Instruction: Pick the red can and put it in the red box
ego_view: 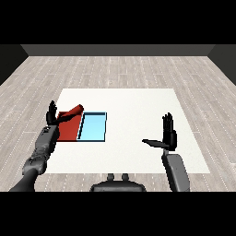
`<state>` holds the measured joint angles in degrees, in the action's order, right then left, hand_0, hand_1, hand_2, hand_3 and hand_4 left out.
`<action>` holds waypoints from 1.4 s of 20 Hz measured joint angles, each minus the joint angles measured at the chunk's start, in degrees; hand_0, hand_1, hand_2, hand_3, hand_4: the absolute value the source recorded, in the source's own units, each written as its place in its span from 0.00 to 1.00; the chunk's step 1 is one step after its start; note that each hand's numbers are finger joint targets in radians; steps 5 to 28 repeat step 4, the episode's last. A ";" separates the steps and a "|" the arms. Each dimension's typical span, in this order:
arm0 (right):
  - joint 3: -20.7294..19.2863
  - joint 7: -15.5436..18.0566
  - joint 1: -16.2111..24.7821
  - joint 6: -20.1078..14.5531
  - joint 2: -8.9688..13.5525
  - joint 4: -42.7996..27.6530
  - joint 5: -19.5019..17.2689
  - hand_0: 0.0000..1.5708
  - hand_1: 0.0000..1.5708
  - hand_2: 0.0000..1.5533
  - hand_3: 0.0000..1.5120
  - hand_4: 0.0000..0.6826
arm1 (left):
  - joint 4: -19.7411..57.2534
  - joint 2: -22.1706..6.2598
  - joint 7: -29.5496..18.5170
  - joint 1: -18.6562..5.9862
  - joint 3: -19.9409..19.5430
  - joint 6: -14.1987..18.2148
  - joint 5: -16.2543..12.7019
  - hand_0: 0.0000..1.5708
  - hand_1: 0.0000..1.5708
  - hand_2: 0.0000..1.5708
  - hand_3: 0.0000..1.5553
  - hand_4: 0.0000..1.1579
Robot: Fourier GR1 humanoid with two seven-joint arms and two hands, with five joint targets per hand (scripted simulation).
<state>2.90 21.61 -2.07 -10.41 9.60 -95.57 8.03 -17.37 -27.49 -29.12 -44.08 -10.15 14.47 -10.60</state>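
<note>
Left hand (52, 114) is over the red tray's (69, 131) left edge w/ fingers straight, touching the tilted red can (73, 112) (can hangs above tray's far edge). Light blue tray (92, 127) adjoins. Right hand (168, 134) spread open, empty, near table's (138, 106) right edge.

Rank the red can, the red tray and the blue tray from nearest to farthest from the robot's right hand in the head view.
Measured from the right hand:
1. Blue tray, the nearer tray, left of the hand.
2. Red tray, beyond the blue tray's left edge.
3. Red can, over the red tray's far part, by the left hand; close to the red tray's rank.
</note>
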 measured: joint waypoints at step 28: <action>1.25 0.14 -0.02 3.18 -0.24 0.19 2.11 0.00 0.00 0.00 0.00 0.00 | -8.09 5.93 -7.74 0.06 -2.58 -6.43 -4.97 0.00 0.00 0.00 0.00 0.00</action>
